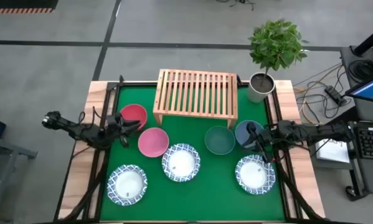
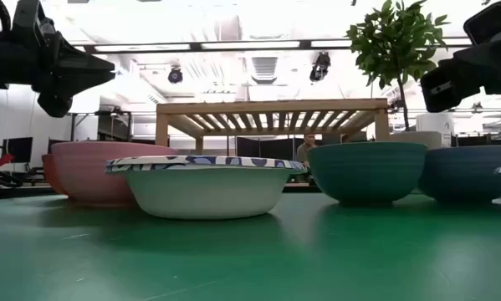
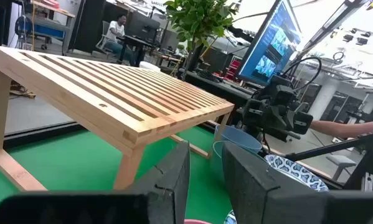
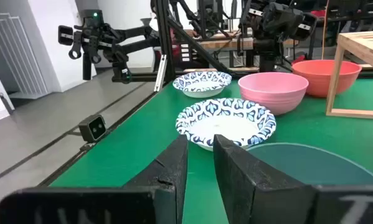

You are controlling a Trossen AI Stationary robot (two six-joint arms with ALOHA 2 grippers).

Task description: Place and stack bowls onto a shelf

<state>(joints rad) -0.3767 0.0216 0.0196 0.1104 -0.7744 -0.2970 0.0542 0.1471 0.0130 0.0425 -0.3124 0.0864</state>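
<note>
left gripper (image 1: 125,127) hovers between red bowl (image 1: 132,114) and pink bowl (image 1: 153,142), fingers slightly apart, holding nothing. right gripper (image 1: 257,142), likewise parted and empty, partly hides the blue bowl (image 1: 242,130). shelf (image 1: 196,93) stands bare behind.

The shelf (image 1: 197,93) stands at the back middle of the table (image 1: 202,202), with the plant pot (image 1: 260,87) just beside its right end. Left of the shelf's left leg sits the far-left deep bowl (image 1: 133,115); the second deep bowl (image 1: 153,142) is nearer the front, just right of it. Before the right leg the third deep bowl (image 1: 220,140) and the far-right deep bowl (image 1: 244,132) sit side by side. Nearest the front lie the left shallow bowl (image 1: 127,185), the middle shallow bowl (image 1: 181,163) and the right shallow bowl (image 1: 255,174), well apart.
</note>
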